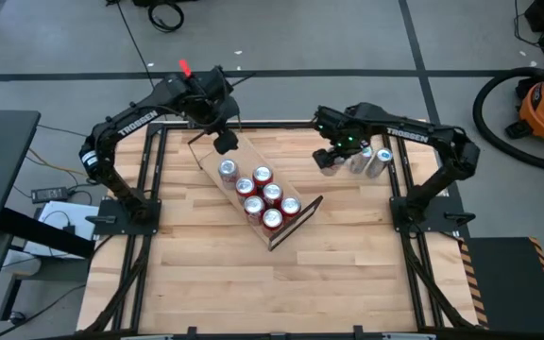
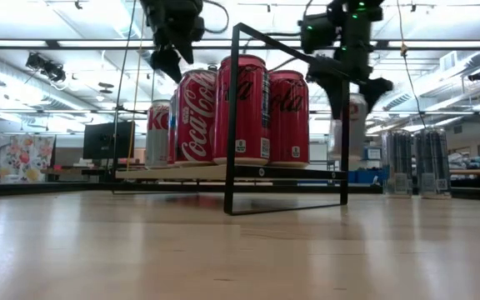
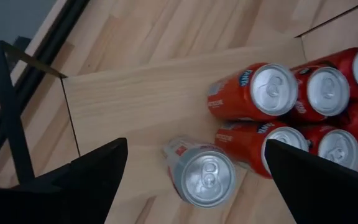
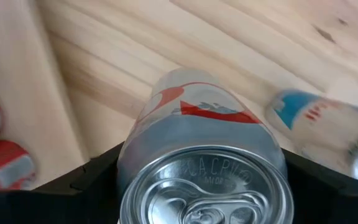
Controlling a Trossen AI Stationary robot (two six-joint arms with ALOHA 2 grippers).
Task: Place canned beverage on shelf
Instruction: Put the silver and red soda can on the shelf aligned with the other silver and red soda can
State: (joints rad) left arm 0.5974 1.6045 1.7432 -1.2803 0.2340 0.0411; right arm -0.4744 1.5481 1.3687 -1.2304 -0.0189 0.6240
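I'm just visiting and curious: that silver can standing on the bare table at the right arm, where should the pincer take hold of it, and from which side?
Around the round side wall near the top, coming from above. The silver can stands upright, and the right pincer already sits either side of it, by the look of it.

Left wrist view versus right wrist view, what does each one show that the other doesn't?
Only the left wrist view shows the bare end of the shelf with its black wire frame, a silver can standing on the plank, and the tops of the red cans behind it, all seen between the open left claw. Only the right wrist view shows a silver can between the fingers of the right claw, plus a blurred blue-marked can beside it. Both look down on light wood and on red cans.
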